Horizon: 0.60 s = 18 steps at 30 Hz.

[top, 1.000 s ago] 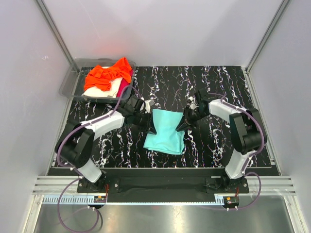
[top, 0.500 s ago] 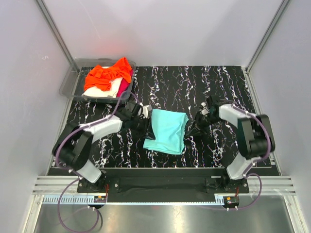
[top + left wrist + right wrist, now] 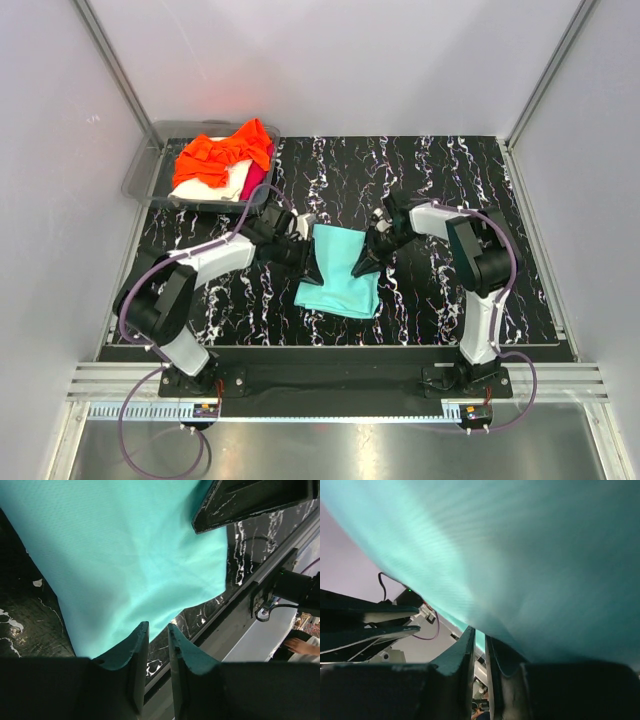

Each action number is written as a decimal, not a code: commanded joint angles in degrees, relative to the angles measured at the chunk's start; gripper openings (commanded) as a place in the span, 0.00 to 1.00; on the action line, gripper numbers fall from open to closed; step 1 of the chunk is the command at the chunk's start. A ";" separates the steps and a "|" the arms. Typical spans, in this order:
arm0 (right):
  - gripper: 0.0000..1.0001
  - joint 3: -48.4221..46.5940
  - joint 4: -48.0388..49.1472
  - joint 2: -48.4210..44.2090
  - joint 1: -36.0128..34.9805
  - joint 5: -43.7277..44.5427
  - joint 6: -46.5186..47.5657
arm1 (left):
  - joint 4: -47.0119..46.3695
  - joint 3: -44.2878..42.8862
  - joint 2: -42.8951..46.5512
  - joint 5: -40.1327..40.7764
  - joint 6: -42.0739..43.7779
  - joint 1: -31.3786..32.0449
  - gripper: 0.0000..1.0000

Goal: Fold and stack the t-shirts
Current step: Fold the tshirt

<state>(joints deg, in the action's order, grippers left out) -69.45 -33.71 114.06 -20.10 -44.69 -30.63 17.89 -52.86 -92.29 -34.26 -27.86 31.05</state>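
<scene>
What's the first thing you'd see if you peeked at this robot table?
The bright turquoise t-shirt pops out first, lying in the middle of the black marbled table. The left gripper is at its left edge and the right gripper is at its right edge. Next comes the orange t-shirt, heaped in the grey tray at the far left corner.

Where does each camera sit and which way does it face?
Top external: above, behind the bases, facing down at the table; both arms, left hand and right hand at the teal shirt.
Left wrist: looks past its own fingers across the shirt.
Right wrist: tight against the shirt, own fingers below.
Shared: the shirt, in all three.
</scene>
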 commanded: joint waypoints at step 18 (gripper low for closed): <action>0.31 15.23 -0.48 -19.66 3.06 3.12 0.06 | -0.75 1.97 5.28 -7.04 -0.80 0.50 0.27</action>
<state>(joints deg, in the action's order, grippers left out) -52.69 -34.26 98.43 -15.07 -41.45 -27.94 18.33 -50.33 -88.95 -37.41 -27.77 31.20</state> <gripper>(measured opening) 0.306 0.265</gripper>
